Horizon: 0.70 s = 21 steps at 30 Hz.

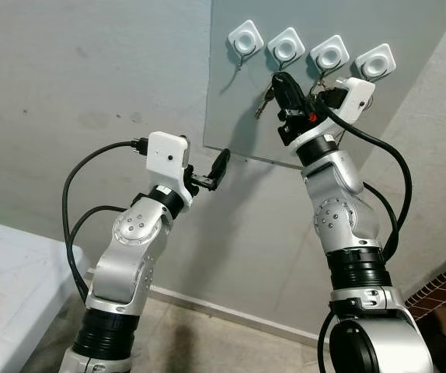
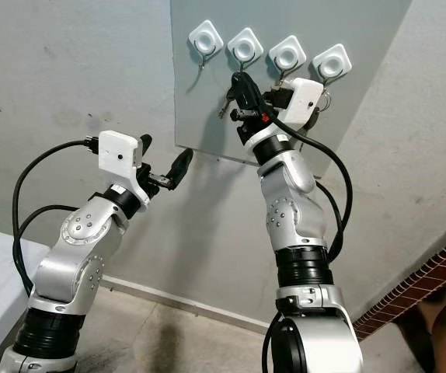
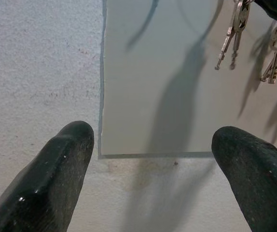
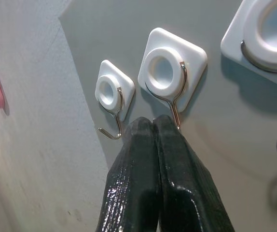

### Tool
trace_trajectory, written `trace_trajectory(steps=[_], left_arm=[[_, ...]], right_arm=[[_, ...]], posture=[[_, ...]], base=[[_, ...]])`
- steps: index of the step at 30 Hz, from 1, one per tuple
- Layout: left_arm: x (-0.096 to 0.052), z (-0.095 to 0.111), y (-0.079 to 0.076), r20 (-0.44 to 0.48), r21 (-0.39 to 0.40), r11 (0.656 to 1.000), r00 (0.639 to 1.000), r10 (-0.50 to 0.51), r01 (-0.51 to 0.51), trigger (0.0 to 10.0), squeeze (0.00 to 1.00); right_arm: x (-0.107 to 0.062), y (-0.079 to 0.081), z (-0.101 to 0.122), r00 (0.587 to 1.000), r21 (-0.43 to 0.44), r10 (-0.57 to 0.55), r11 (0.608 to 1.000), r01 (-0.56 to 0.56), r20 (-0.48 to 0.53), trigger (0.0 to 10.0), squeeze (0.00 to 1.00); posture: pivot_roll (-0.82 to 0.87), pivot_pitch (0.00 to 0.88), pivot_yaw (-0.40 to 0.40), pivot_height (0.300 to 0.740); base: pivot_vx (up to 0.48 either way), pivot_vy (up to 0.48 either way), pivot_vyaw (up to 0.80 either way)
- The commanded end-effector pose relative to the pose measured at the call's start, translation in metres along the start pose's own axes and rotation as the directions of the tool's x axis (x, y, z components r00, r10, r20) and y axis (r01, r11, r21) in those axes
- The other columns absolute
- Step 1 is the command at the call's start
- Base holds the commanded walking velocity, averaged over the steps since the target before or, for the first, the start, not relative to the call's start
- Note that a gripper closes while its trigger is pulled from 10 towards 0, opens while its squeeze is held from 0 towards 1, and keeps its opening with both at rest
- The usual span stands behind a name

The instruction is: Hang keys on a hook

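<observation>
Silver keys (image 1: 266, 99) dangle beneath right gripper (image 1: 279, 81), pinched, below hook (image 1: 286, 48).

No readable text, labels, brands, numbers or signs on any visible surface

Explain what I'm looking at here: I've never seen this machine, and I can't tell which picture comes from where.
This is a humanoid robot with two silver arms. The two wide pictures come from its head cameras. The close-ups come from cameras on its wrists.

On the wall is a grey panel with four white hooks. The right gripper, fingers pressed together, is raised just under the second hook from the left, holding a bunch of keys. More keys hang further right.

The left gripper is open, holds nothing, and waits by the panel's lower corner.
</observation>
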<state>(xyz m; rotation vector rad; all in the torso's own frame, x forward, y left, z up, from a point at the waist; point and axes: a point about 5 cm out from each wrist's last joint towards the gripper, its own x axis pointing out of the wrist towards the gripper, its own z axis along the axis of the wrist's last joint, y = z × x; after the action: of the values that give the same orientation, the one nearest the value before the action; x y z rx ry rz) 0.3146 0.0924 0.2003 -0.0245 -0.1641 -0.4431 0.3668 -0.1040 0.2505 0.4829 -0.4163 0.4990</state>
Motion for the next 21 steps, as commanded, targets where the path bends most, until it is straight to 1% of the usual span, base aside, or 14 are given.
trace_trajectory(steps=[1,4,7,12,21], left_arm=[[-0.0002,0.0046,-0.0015,0.013,0.011,1.0,1.0,-0.004,0.003,10.0,0.0],[-0.0001,0.0042,-0.0012,0.01,0.012,1.0,1.0,-0.002,0.002,10.0,0.0],[0.0,0.0041,-0.0011,0.01,0.011,1.0,1.0,-0.002,0.002,10.0,0.0],[0.0006,0.0042,-0.0012,0.011,0.01,1.0,1.0,-0.002,0.002,10.0,0.0],[0.0012,0.0044,-0.0011,0.011,0.012,1.0,1.0,-0.002,0.002,10.0,0.0]], right_arm=[[0.0062,0.0022,0.0099,0.999,0.006,0.018,1.0,-0.019,0.041,10.0,0.0],[0.0052,0.003,0.0096,0.998,0.025,0.031,0.999,-0.033,0.048,10.0,0.0],[0.003,0.0054,0.0102,0.996,0.062,0.058,0.996,-0.062,0.066,10.0,0.0],[0.0022,0.0086,0.0121,0.993,0.081,0.088,0.992,-0.094,0.084,10.0,0.0],[0.0041,0.0059,0.0157,0.992,0.113,0.066,0.99,-0.078,0.109,10.0,0.0]], posture=[[-0.04,0.024,-0.065,0.74],[-0.04,0.024,-0.065,0.74],[-0.04,0.026,-0.065,0.74],[-0.04,0.026,-0.063,0.74],[-0.04,0.025,-0.062,0.74]], base=[[0.0,0.0,0.0],[0.0,0.0,0.0],[0.0,0.0,0.0],[0.0,0.0,0.0],[0.0,0.0,0.0]])
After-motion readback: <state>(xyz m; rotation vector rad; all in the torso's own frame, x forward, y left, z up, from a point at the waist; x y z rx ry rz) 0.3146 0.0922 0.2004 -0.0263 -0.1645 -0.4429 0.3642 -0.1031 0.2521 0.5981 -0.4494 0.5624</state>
